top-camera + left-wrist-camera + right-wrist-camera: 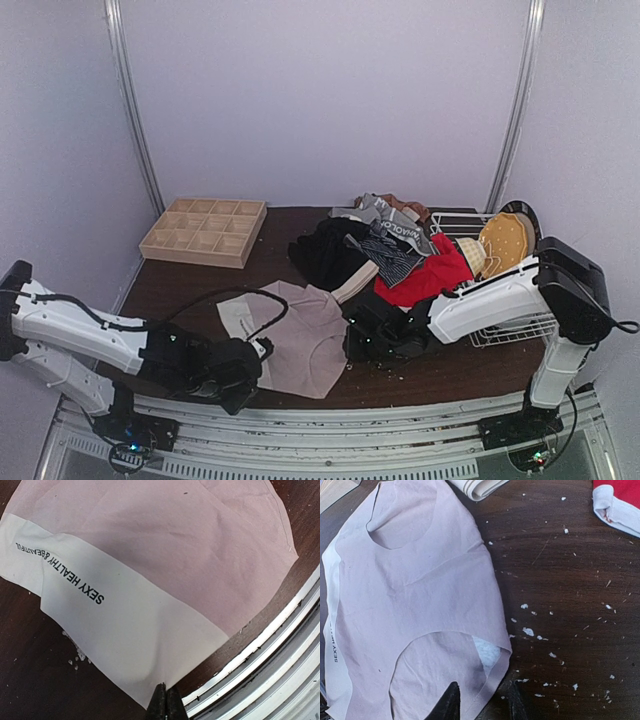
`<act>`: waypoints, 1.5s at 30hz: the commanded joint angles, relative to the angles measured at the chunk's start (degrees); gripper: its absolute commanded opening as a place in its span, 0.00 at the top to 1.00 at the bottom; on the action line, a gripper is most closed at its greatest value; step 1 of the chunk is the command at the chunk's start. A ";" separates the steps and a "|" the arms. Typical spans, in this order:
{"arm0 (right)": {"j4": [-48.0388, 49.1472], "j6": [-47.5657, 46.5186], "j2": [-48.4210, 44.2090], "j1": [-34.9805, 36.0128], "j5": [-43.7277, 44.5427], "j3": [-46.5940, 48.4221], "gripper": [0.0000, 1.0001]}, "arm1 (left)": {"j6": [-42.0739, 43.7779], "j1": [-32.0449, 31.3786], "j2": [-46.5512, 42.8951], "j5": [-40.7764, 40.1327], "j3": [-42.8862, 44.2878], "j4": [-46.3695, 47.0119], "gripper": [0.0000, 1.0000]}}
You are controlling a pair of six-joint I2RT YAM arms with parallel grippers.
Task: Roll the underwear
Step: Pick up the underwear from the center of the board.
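Spread right gripper straddles the hem of the pink-beige underwear; left gripper is pressed together at its waistband corner. I judge rolling not started; the pile beyond the right gripper waits.

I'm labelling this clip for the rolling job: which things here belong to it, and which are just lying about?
Job:
pale pink briefs, red briefs, black briefs, grey-striped briefs.

Lying about:
wooden grid tray, wire basket, tan dotted item, white crumbs.
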 commanded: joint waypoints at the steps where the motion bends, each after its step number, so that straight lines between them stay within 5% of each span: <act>1: -2.62 -0.54 -2.91 0.41 0.59 -1.25 0.65 | -1.29 -0.25 -2.58 -2.22 1.25 -1.44 1.00; 11: -1.56 0.36 -9.87 4.35 0.08 -5.68 0.58 | -1.72 0.70 -3.51 -5.85 5.25 -2.98 1.00; 23: -0.48 -3.16 -9.16 5.43 0.71 -4.66 0.58 | 1.28 10.35 -4.22 -1.67 8.84 -1.80 1.00; 33: -0.63 -15.42 -5.54 5.37 -1.38 1.96 0.56 | 3.68 19.42 -3.74 2.05 9.96 -0.87 1.00; 45: 2.95 -37.94 -5.65 7.15 -4.74 3.39 0.37 | 6.11 20.67 0.28 1.50 15.17 -2.48 1.00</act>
